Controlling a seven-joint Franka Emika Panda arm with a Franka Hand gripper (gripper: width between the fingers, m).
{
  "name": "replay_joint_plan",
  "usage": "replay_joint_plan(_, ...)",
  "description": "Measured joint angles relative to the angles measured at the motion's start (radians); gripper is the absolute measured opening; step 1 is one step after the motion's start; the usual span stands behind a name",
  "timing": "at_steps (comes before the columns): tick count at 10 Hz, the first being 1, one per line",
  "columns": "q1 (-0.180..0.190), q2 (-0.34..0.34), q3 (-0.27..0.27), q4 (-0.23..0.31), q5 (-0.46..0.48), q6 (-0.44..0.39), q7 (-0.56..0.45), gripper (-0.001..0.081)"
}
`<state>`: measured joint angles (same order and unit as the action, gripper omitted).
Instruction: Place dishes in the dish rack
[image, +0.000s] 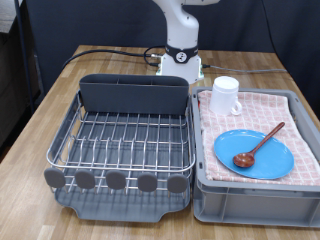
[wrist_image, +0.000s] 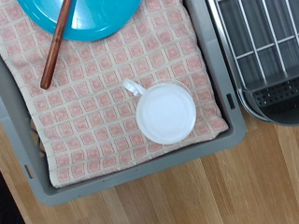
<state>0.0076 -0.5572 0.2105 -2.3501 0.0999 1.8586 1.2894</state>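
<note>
The light-blue plate (image: 254, 154) lies on the pink-and-white checked cloth in the grey bin at the exterior view's right. The reddish-brown wooden spoon (image: 258, 146) rests across the plate. The white mug (image: 226, 95) stands upside down on the cloth beyond the plate. The dish rack (image: 125, 140), silver wire on a dark grey tray, sits at the left with nothing in it. In the wrist view the mug (wrist_image: 166, 112) is seen from above, with the plate (wrist_image: 89, 17) and spoon (wrist_image: 56, 42) at the frame's edge and the rack's corner (wrist_image: 266, 56). The gripper does not show in either view.
The grey plastic bin (image: 255, 195) holds the checked cloth (image: 300, 130). The arm's white base (image: 182, 55) stands behind the rack with black cables beside it. All rests on a wooden table (image: 60, 100).
</note>
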Motion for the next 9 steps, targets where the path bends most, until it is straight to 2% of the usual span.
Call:
replay_joint_plan(2,-0.002,0.036,0.047,0.000,-0.015,0.053,0.063,0.0802)
replay_joint_plan(5,-0.004,0.103,0.113,0.005,-0.026,0.132,0.214,0.0802)
replay_joint_plan(8,-0.007,0.185,0.139,0.010,-0.036,0.249,0.300,0.0802)
replay_joint_plan(9,-0.008,0.214,0.142,0.022,-0.050,0.255,0.312,0.0802)
